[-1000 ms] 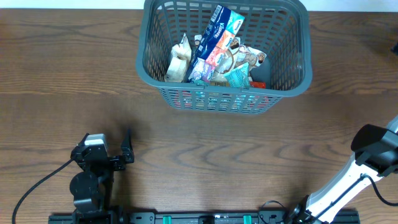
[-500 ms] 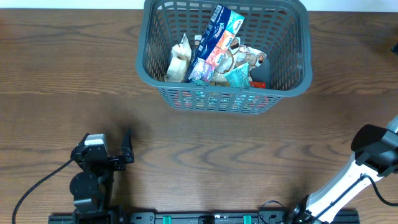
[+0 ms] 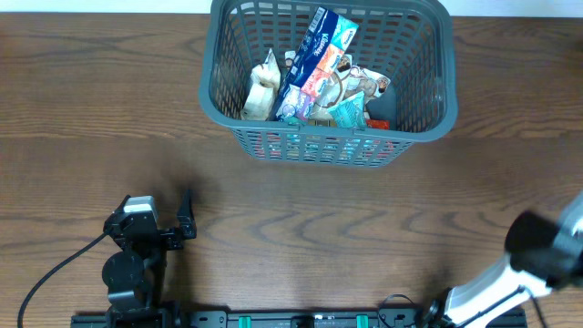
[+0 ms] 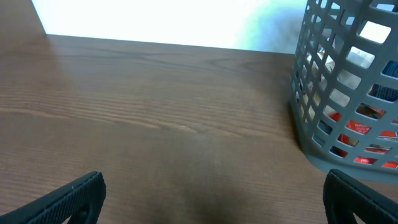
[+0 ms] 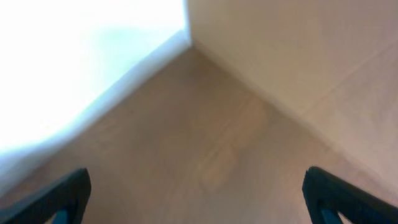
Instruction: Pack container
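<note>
Container point(image 3: 211, 96) sits unchanged; right arm point(image 3: 537, 248) has risen higher, blurred.

Basket point(image 3: 421, 87): one, top centre of frame.
Packets point(image 3: 314, 64) in it: at least four, heaped and overlapping; exact number unclear.
Table point(image 3: 91, 109): one.
Arms: two. Left arm point(image 3: 132, 260) at lower left, right arm point(image 3: 487, 290) at lower right, blurred.

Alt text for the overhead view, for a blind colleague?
A dark grey basket holding several packets sits at the far side of the table. The left arm and right arm are at the near edge, apart from it.
</note>
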